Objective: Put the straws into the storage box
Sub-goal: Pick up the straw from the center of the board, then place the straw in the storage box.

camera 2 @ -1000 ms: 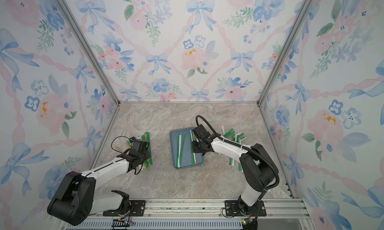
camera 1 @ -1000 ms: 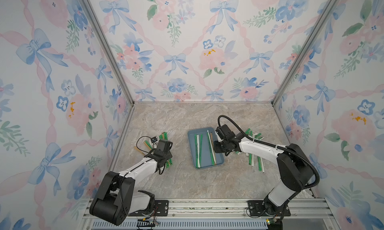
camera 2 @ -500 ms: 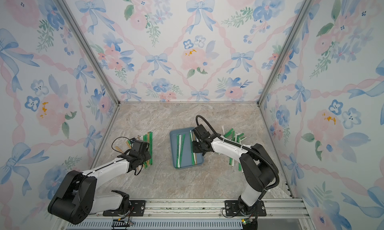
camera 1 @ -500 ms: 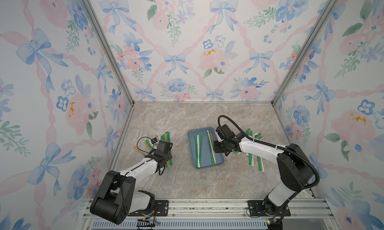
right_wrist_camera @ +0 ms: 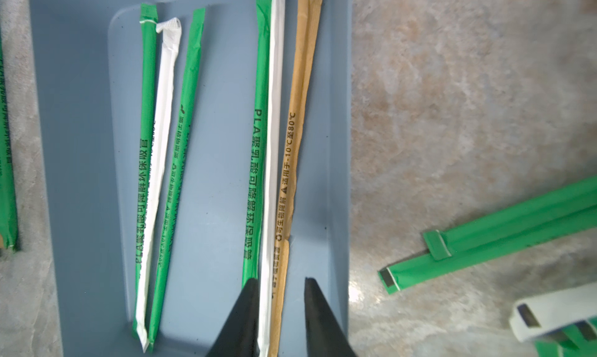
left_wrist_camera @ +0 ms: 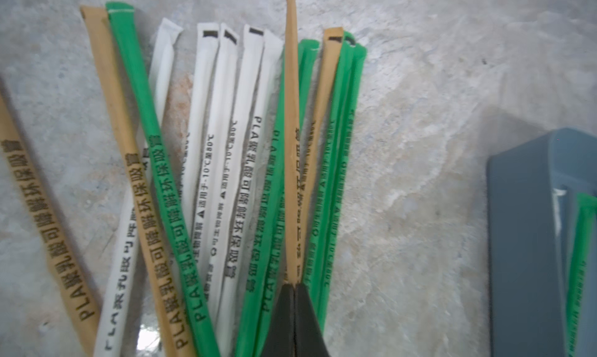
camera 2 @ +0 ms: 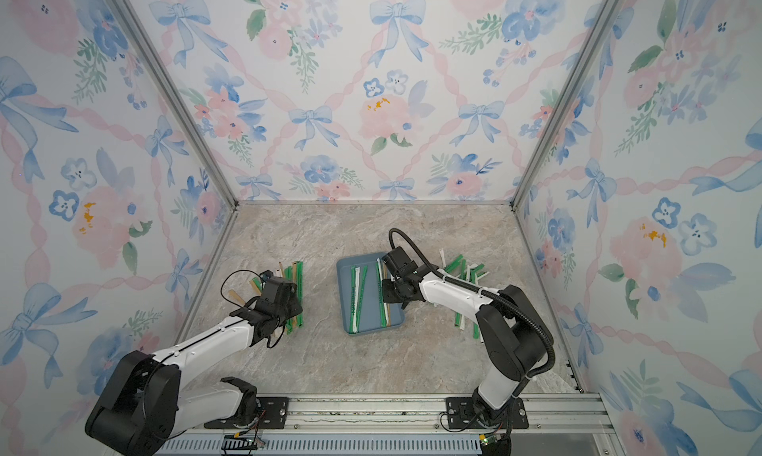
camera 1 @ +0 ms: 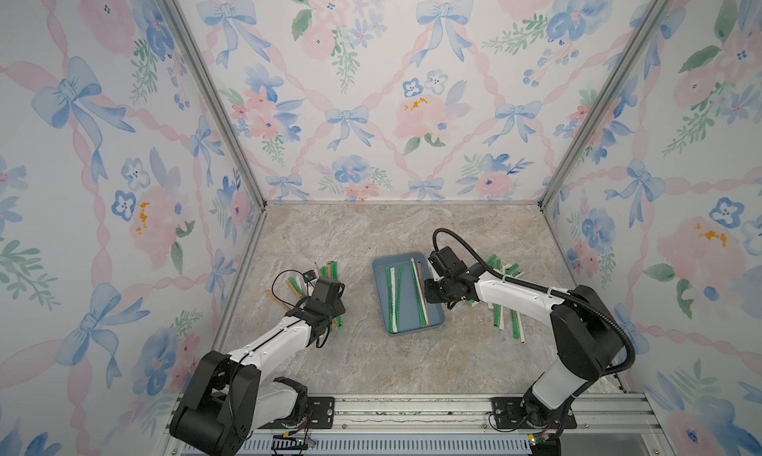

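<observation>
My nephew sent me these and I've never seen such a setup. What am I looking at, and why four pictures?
Two robot arms, the left arm and the right arm, stand at the near edge of a stone-patterned table. The two wide pictures come from one camera pair overhead; each close-up comes from a camera on an arm's wrist. Wrapped straws lie loose on both sides of a blue storage box, which already holds six. The left pincer, the arm's two-fingered grasping part, is shut on one tan straw from its pile. The right pincer is open above the box, holding nothing.
</observation>
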